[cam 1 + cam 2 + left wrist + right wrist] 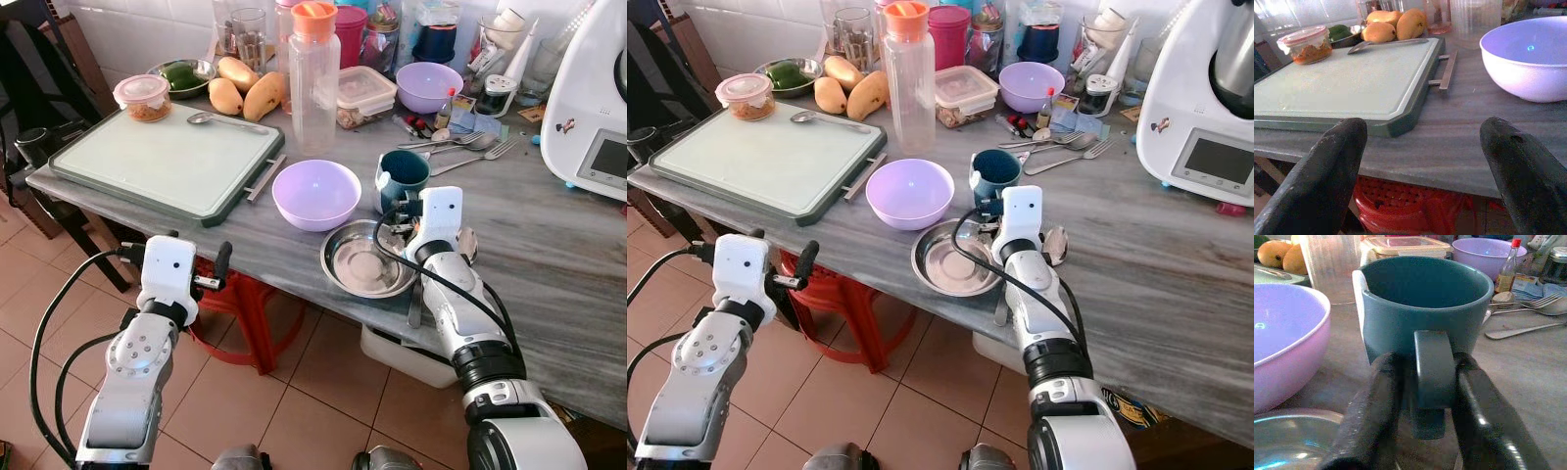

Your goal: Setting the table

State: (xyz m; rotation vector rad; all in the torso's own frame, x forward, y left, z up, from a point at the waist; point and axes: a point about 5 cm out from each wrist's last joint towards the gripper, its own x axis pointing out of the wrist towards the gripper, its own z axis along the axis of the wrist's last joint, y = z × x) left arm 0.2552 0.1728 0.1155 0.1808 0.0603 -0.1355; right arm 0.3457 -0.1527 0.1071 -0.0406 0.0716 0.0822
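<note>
Right gripper point(1422, 396) has its fingers pinched on the mug point(403, 178) handle, mug on the desk by the purple bowl point(315, 193). Thin grip, so it could swing and clip the bowl. Left gripper point(1422, 171) hangs spread, empty.

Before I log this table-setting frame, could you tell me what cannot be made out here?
- Inside of the teal mug: dark in the right wrist view, so contents cannot be told. The right gripper is shut on its handle.
- White appliance: cut off by the right edge in both eye views.
- Jars behind the clear bottle: crowded and small, contents unclear.
- Left gripper, open: finger bases cut off by the left wrist view's edge.
</note>
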